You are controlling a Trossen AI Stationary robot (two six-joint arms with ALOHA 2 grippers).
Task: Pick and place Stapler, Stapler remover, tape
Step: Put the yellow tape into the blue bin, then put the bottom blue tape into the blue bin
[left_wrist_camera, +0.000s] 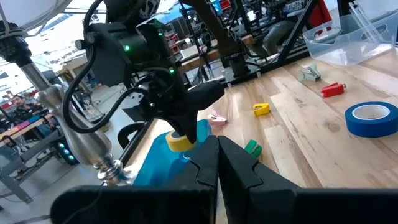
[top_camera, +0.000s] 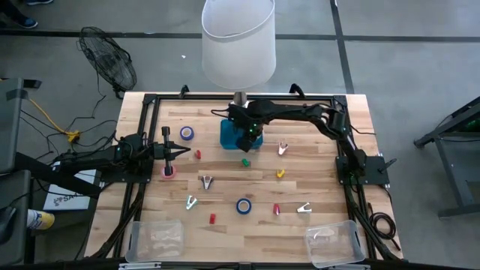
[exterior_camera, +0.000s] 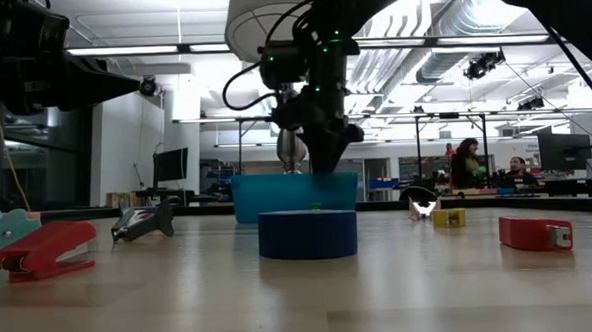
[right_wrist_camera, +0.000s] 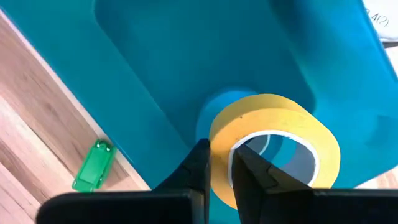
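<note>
Right gripper (right_wrist_camera: 217, 171) clamped on wall of yellow hollow tape ring (right_wrist_camera: 277, 146) above blue plastic bin (right_wrist_camera: 186, 56); light, rigid, rim-pinch suits; left gripper (left_wrist_camera: 217, 162) shut, empty.

table (top_camera: 315, 191): pale wood, matt | bin (right_wrist_camera: 186, 62): teal plastic, smooth | yellow tape (right_wrist_camera: 277, 146): matt paper

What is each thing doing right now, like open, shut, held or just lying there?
Right gripper: fingers shut on the yellow tape, over the blue bin.
Yellow tape: held, off the table.
Blue bin: open-topped, a blue roll inside.
Left gripper: fingers shut, holding nothing, by the pink tape.
Pink tape: lying flat.
Two blue tapes: lying flat.
Clear trays: open, upright.
</note>
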